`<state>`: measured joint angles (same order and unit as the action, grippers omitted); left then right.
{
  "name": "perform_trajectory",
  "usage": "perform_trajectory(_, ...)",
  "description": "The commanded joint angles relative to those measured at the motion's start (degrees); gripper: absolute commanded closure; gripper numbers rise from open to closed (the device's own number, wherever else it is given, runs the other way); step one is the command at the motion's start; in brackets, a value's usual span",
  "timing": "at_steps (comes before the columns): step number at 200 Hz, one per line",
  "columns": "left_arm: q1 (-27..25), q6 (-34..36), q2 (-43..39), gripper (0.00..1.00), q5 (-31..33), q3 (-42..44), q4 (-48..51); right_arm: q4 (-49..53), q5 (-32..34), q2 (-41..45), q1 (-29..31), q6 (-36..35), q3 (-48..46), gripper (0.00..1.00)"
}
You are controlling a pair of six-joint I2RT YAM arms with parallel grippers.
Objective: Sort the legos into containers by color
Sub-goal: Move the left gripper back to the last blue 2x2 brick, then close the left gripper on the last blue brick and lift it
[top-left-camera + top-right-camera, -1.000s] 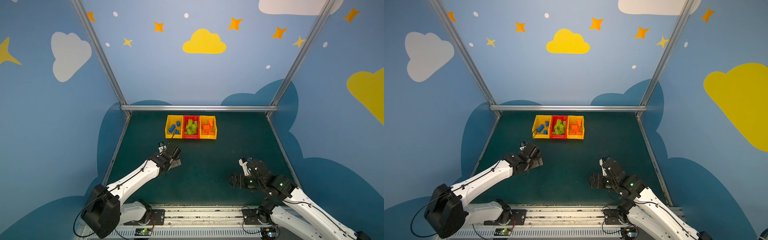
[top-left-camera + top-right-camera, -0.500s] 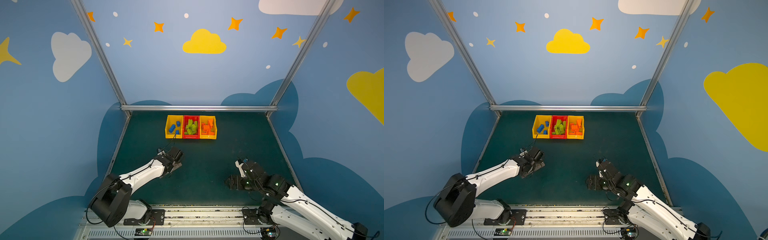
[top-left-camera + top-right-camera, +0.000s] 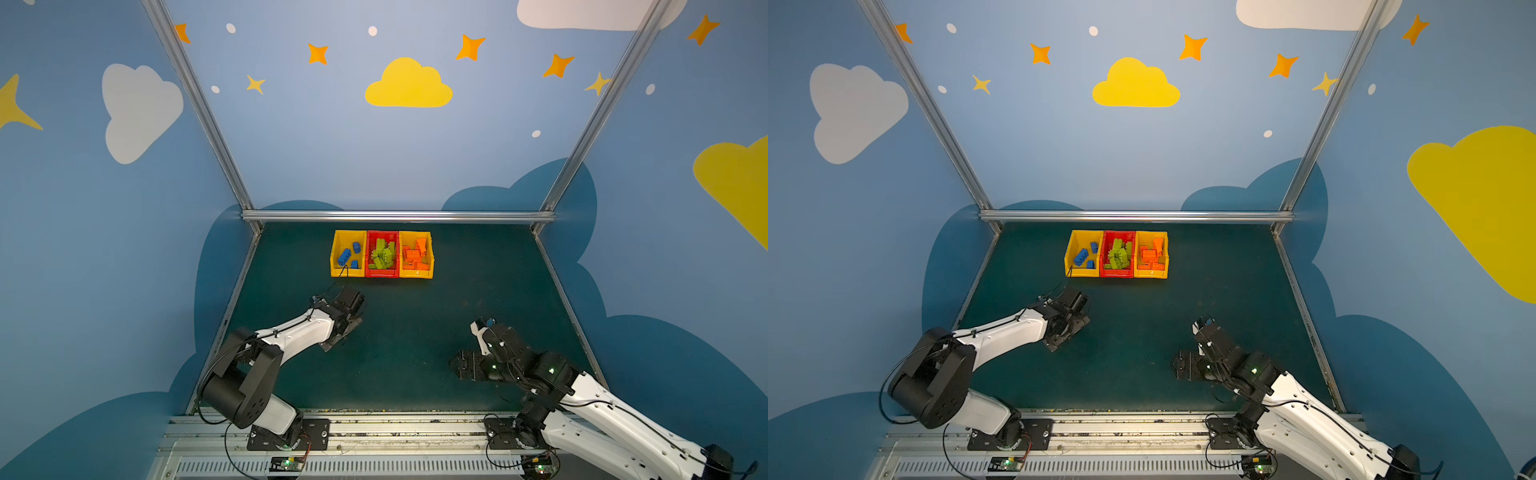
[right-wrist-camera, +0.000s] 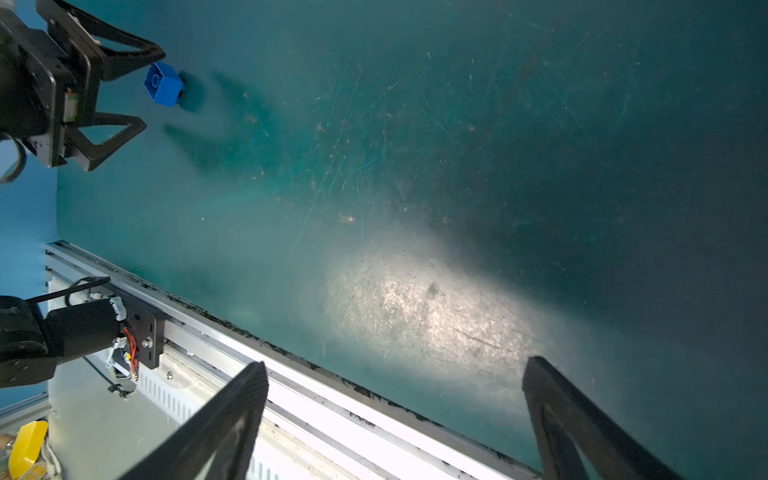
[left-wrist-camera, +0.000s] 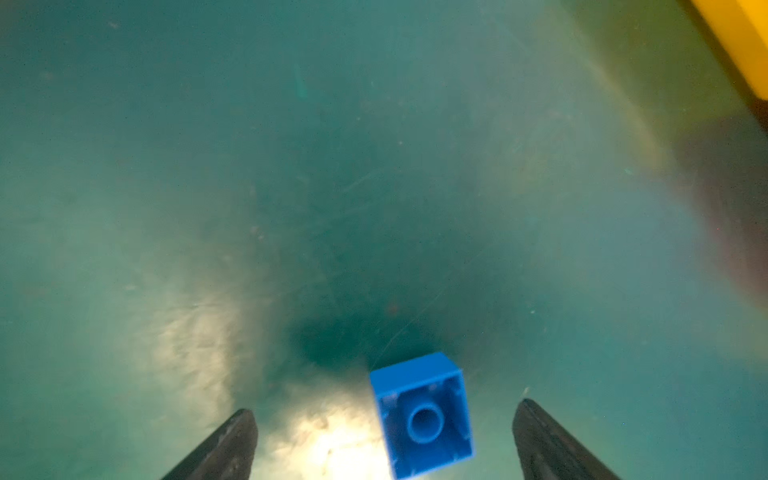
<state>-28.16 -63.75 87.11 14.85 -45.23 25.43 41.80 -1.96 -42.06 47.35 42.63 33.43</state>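
Three containers stand in a row at the back. The left yellow bin (image 3: 348, 273) holds blue legos (image 3: 345, 257), the red bin (image 3: 382, 273) lime green ones (image 3: 383, 257), and the right yellow bin (image 3: 415, 274) orange ones (image 3: 415, 257). One blue brick (image 5: 422, 415) lies on the mat with its hollow underside towards the left wrist camera. My left gripper (image 5: 384, 411) is open around it, and neither finger touches it. In both top views that gripper (image 3: 347, 330) hides the brick. My right gripper (image 3: 457, 368) is open and empty over the mat's near right.
The dark green mat (image 3: 415, 324) is bounded by a metal rail (image 4: 291, 374) at the front and an aluminium frame bar (image 3: 399, 216) at the back. Blue walls close in the sides. A corner of the yellow bin (image 5: 739, 37) shows in the left wrist view.
My left arm has folded down and drawn slightly nearer, bringing its gripper low over the mat around the blue brick. The right gripper has drifted a little towards the front rail.
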Motion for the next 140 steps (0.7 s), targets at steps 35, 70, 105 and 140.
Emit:
perform_trajectory(35,1.35,-2.26,3.96,0.12,-2.55,-1.91,-1.52,-4.00,-1.05,-1.88,0.22,0.16,-1.45,0.06)
perform_trajectory(70,1.62,-2.30,5.91,0.24,-2.89,-2.99,-1.11,-5.31,-1.30,-2.69,0.28,0.26,-2.14,0.06)
perform_trajectory(105,1.53,-2.60,7.49,0.40,-4.51,-3.19,-1.46,-4.84,-0.62,-2.56,0.26,-0.09,-1.87,0.06)
perform_trajectory(140,1.44,-2.17,9.45,0.54,-4.83,-3.78,-0.70,-4.75,-0.11,-2.07,0.20,-0.18,-2.04,0.06)
